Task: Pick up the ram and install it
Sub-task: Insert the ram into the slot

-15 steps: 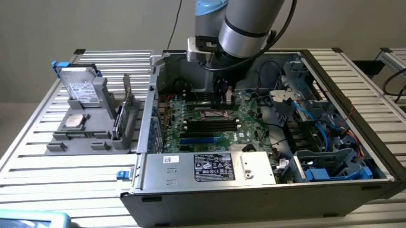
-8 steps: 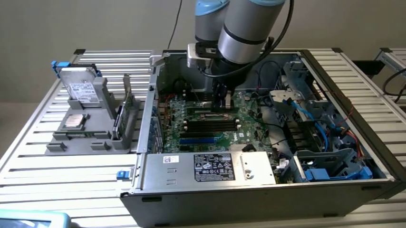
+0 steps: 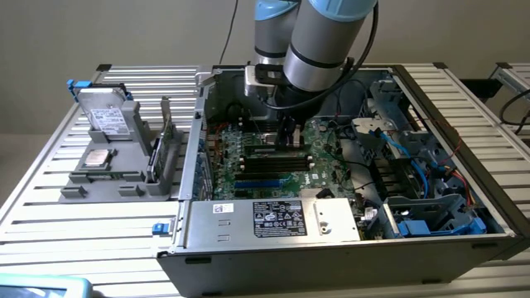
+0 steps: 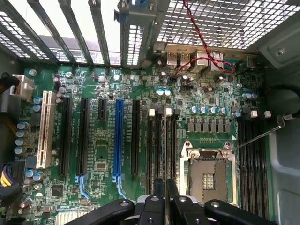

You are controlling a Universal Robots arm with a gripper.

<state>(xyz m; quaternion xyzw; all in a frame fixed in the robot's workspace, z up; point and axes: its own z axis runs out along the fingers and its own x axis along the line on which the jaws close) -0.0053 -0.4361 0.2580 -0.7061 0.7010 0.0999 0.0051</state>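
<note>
Arm (image 3: 323,43) reaches steeply down into the open computer case (image 3: 331,261), wrist over the middle of the motherboard (image 4: 101,140); gripper (image 4: 165,190) points straight down at the board; jaws nearly together, clamped on the ram (image 4: 165,140), seen edge-on as a thin strip between the fingers; its long axis runs parallel to the black memory slots (image 4: 150,154), directly over them, just beside the processor socket (image 4: 208,173); whether it touches a slot, cannot tell.

Robotics lab; open computer case (image 3: 331,264) on slatted aluminium table (image 3: 83,226)
</note>
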